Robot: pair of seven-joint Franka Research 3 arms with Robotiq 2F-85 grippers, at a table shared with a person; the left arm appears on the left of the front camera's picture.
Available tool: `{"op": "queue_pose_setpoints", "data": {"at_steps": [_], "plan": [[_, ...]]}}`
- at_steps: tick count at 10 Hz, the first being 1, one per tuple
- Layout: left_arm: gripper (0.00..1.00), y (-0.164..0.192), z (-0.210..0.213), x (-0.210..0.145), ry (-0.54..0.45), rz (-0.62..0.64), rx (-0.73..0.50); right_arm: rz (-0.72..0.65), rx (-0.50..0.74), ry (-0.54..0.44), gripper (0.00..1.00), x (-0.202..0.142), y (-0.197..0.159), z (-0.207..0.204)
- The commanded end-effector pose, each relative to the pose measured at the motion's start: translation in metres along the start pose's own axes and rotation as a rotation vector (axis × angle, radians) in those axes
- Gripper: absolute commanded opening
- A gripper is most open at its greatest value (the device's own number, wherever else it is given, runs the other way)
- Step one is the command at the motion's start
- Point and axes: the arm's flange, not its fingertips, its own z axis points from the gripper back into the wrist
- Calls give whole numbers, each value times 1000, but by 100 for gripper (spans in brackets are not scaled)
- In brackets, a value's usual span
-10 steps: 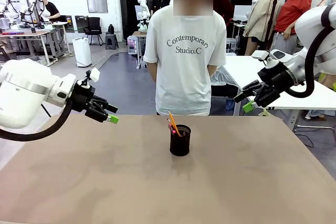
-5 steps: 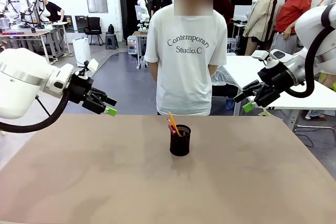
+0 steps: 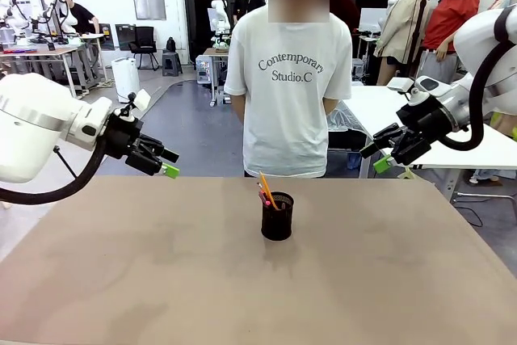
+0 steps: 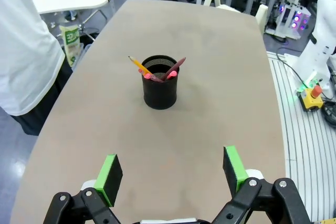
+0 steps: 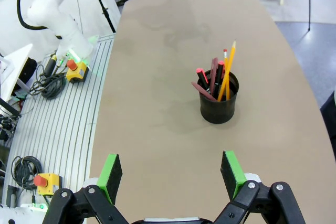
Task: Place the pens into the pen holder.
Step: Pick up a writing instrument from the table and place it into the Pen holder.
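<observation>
Green pads of the left hand (image 3: 166, 162) stood wide apart with nothing between them, and the hand hung above the far-left part of the counter (image 3: 145, 272). The right hand (image 3: 378, 153) was also open and empty, raised beyond the far-right corner. Both were well apart from the pen holder (image 3: 277, 216), which stood upright near the middle of the counter, toward the far side. The pens (image 3: 266, 190) were inside it, leaning and sticking out over its rim. A person (image 3: 287, 78) in a white shirt stood behind the far edge.
</observation>
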Motion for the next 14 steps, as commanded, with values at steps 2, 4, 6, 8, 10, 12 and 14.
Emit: {"op": "queue_pose_setpoints", "data": {"at_steps": [2, 4, 6, 8, 10, 12, 14], "plan": [[100, 0, 0, 0, 0, 2, 0, -5, 2, -6, 100, 1, 2, 1], [100, 0, 0, 0, 0, 2, 0, -5, 2, -6, 100, 1, 2, 1], [100, 0, 0, 0, 0, 2, 0, -5, 2, -6, 100, 1, 2, 1], [100, 0, 0, 0, 0, 2, 0, -5, 2, -6, 100, 1, 2, 1], [100, 0, 0, 0, 0, 2, 0, -5, 2, -6, 100, 1, 2, 1], [100, 0, 0, 0, 0, 2, 0, -5, 2, -6, 100, 1, 2, 1], [100, 0, 0, 0, 0, 2, 0, -5, 2, -6, 100, 1, 2, 1]]}}
